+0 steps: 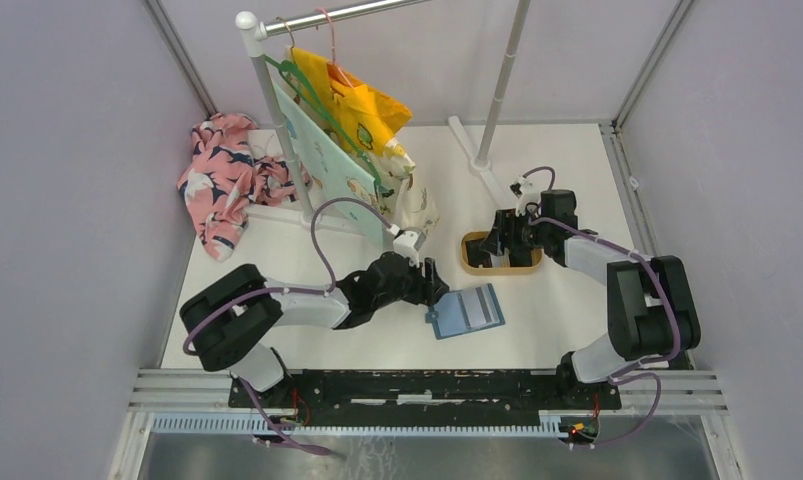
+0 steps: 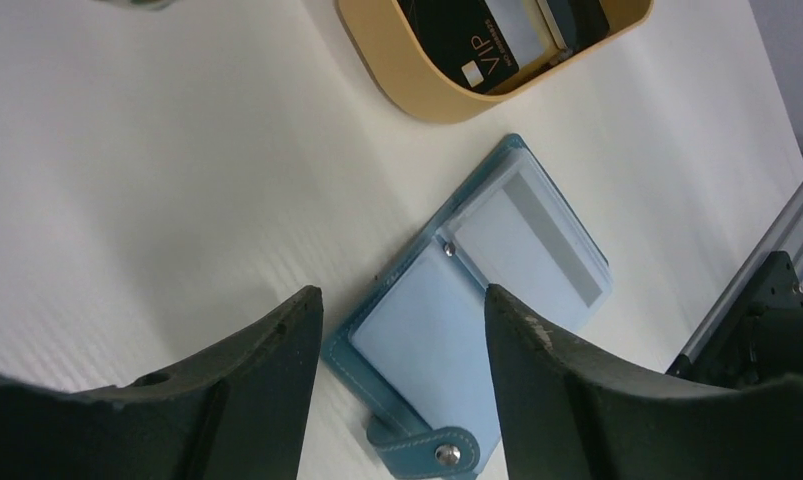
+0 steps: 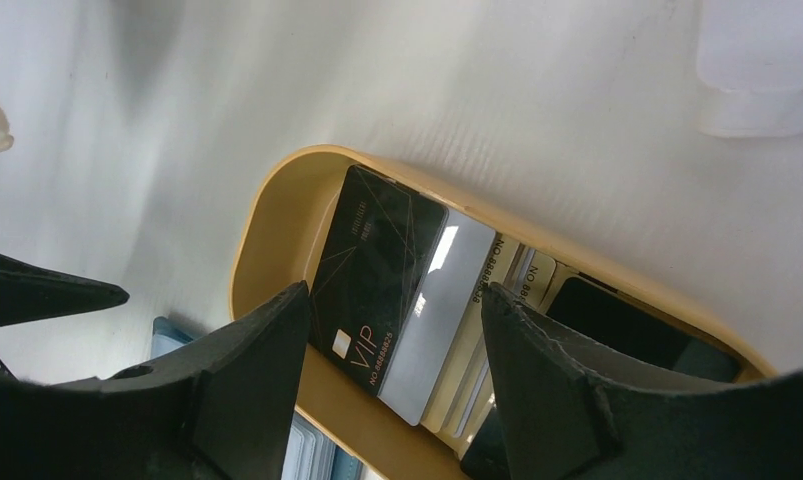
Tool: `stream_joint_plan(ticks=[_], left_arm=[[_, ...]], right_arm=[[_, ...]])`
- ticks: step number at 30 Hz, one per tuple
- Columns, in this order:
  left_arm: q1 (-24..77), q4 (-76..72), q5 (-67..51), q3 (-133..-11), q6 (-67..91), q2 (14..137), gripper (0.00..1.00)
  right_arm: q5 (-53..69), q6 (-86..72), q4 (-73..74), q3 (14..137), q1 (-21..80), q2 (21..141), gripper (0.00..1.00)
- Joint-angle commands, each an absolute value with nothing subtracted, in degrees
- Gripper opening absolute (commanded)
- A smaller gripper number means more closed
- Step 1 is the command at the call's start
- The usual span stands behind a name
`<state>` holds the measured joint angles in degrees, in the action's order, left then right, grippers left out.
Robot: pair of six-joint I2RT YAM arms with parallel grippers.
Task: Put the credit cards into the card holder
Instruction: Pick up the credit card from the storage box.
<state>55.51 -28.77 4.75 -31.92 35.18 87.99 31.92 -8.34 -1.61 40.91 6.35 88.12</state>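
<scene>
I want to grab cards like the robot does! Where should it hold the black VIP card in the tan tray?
Probably by two opposite edges, coming in at a slant from above. The VIP card lies on top of the pile in the tan tray, thin and nearly flat, so only its edges give a hold. The right end effector hangs open over it, one finger each side.

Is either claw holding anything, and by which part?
Nothing is held. The left claw is open over the card holder; the right claw is open over the credit cards in the tray.
</scene>
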Motion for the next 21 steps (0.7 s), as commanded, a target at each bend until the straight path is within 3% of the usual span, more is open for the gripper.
stream_joint_plan(ticks=[1,21], left_arm=[[54.8,-27.5,5.6,-38.0,36.9,92.0,0.65],[52.4,-19.7,8.2,-51.5,34.1,104.4,0.61]], right_arm=[[30.1,-11.7,-3.0,42.4,6.3,88.9,0.69],[39.4,-21.3,-6.9,40.8,6.3,91.1,0.64]])
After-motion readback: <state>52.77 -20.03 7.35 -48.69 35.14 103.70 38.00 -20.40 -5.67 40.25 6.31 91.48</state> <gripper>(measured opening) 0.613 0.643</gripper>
